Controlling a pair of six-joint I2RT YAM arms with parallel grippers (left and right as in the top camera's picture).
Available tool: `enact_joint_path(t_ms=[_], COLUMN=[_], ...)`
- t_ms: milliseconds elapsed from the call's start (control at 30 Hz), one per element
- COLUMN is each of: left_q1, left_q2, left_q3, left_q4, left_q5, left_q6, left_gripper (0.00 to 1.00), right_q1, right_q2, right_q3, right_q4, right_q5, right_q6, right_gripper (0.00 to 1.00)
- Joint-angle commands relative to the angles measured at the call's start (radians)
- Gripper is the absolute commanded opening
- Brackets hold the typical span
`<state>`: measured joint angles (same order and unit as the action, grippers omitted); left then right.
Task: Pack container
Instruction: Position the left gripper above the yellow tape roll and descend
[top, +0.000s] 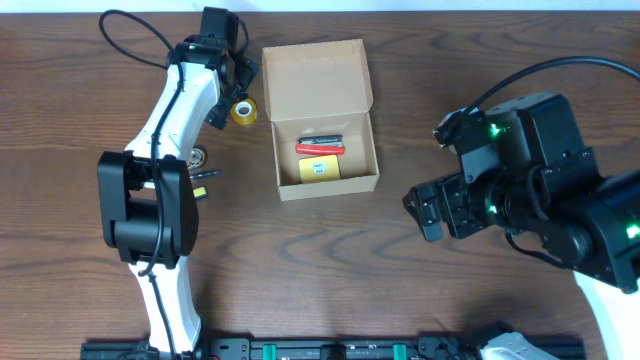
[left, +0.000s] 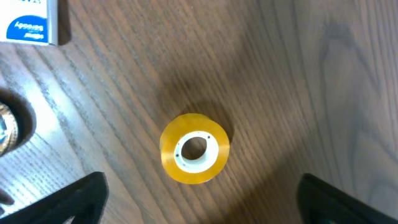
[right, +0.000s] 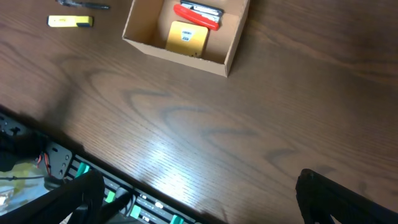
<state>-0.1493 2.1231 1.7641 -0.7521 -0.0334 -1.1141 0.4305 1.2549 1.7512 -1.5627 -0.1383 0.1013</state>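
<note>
The container (top: 352, 75) is a tan cardboard box with its flap lid open toward the back. It holds a yellow pad (top: 320, 167) and a red and black pen-like item (top: 321, 146). The right wrist view shows the container (right: 233, 46) at the top with the yellow pad (right: 185, 38). A yellow tape roll (top: 243, 111) lies flat on the table just left of the box. My left gripper (top: 235, 88) hangs open over it, and the tape roll (left: 194, 149) sits apart from both fingers (left: 81, 199). My right gripper (top: 420, 212) is open and holds nothing, to the right of the box.
A small metal ring-like item (top: 200, 155) and a yellow stick-shaped item (top: 205, 174) lie by the left arm. A white and blue pack (left: 31, 22) lies near the tape. The table's front rail (right: 93, 174) runs along its front edge.
</note>
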Motion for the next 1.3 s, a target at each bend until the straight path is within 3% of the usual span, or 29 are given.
enact_joint_path(t_ms=[0, 233, 967, 1267], left_q1=[0.008, 0.029, 0.034, 0.034], left_q2=[0.016, 0.086, 0.148, 0.194], left_q3=[0.022, 0.022, 0.034, 0.034], left_q4=[-0.007, 0.003, 0.044, 0.072], left_q5=[-0.022, 0.109, 0.169, 0.241], left_q6=[-0.096, -0.146, -0.214, -0.211], left_gripper=[0.95, 1.0, 0.99, 0.88], right_q1=[-0.005, -0.005, -0.005, -0.005], right_q2=[0.001, 0.001, 0.001, 0.001], right_q3=[0.002, 0.002, 0.002, 0.002], right_q4=[-0.001, -0.001, -0.001, -0.002], right_q5=[0.003, 0.003, 0.003, 0.003], right_q6=[-0.013, -0.013, -0.013, -0.013], right_gripper=[0.99, 0.99, 0.99, 0.99])
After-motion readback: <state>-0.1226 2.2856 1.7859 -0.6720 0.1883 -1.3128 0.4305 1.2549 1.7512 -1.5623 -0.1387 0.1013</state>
